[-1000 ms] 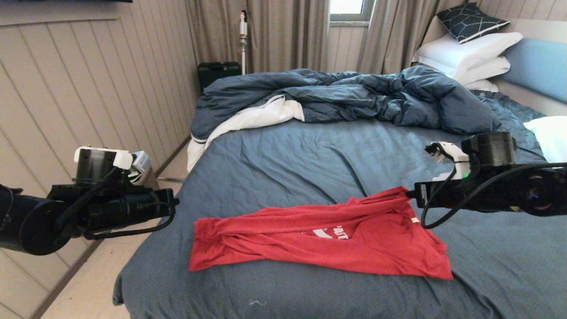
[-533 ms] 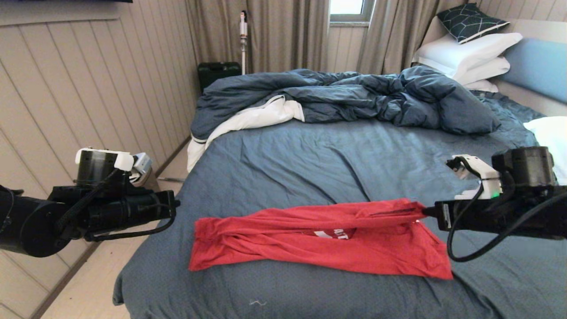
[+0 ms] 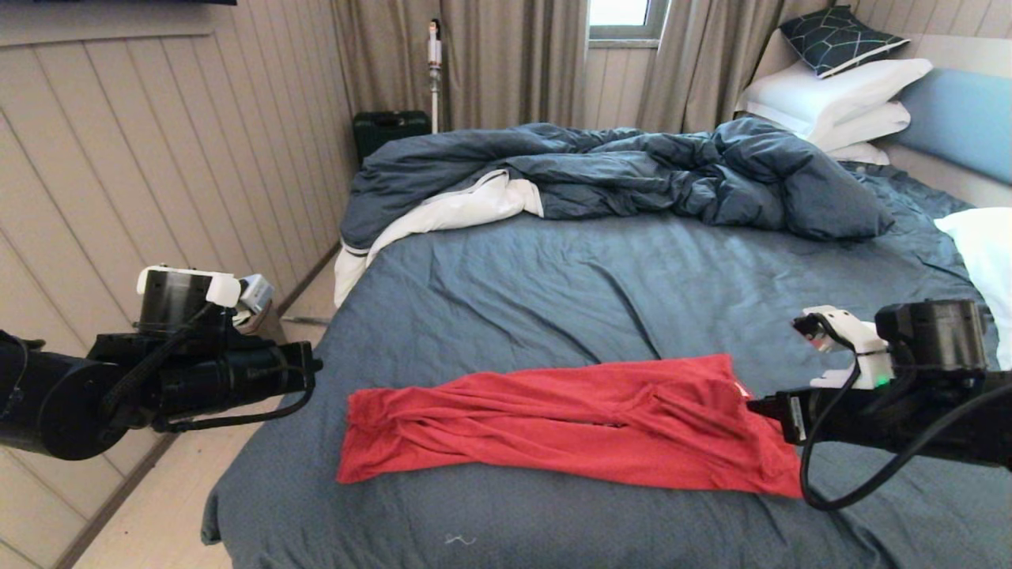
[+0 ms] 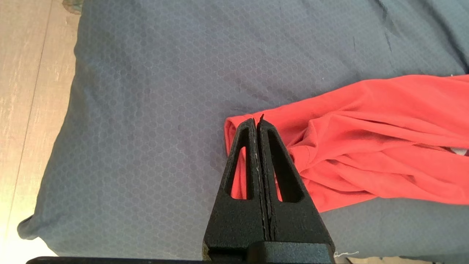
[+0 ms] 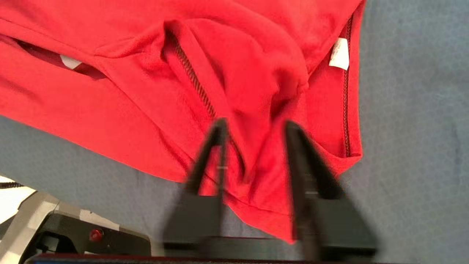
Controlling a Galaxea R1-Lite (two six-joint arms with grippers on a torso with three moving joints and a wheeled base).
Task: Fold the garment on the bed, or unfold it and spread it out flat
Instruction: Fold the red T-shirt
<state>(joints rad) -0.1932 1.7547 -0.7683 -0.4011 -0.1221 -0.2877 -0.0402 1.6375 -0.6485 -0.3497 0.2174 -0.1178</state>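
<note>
With right gripper point(image 5: 254, 126) jaws spread over the garment point(image 3: 569, 423) hem, retreating fingertips may snag and undo the fold; left gripper point(image 4: 257, 123), pressed together, idles beside the opposite end.

Daylight is coming through the window point(image 3: 619, 17), lighting the room softly; the right gripper's fingers point(image 5: 214, 154) are showing motion blur.

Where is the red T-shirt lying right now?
In the head view the red T-shirt lies bunched across the bed's near edge, between both hands.
</note>
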